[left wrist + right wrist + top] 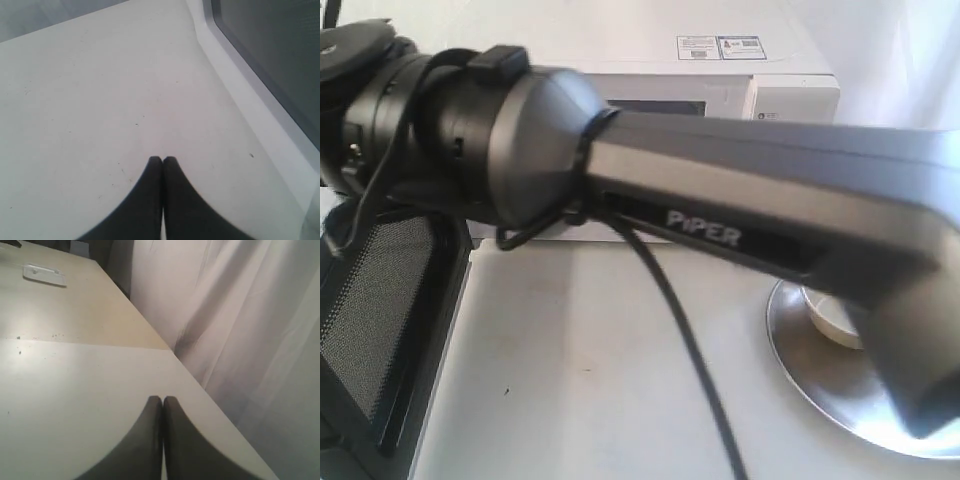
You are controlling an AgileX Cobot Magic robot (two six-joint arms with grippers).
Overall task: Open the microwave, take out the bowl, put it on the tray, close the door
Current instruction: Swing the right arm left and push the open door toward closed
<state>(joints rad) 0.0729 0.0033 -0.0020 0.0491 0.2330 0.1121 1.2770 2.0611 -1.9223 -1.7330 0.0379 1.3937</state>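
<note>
The white microwave (pixel 720 75) stands at the back, with stickers on its top. Its door (pixel 375 320) hangs open at the left and shows its black mesh inner face. In the left wrist view the door (pixel 270 60) lies just beside my left gripper (pixel 163 159), which is shut on nothing above the white tabletop. The silver tray (pixel 820 385) sits at the right, and the cream bowl (pixel 830 315) rests on it, partly hidden by an arm. My right gripper (pixel 163 398) is shut and empty over the table near its edge.
A thick dark robot arm (pixel 720 190) marked PiPER crosses the exterior view and hides the microwave's front, with a black cable (pixel 680 330) hanging from it. A white curtain (pixel 250 315) runs beside the table edge. A small white flat object (pixel 44 275) lies far off on the table.
</note>
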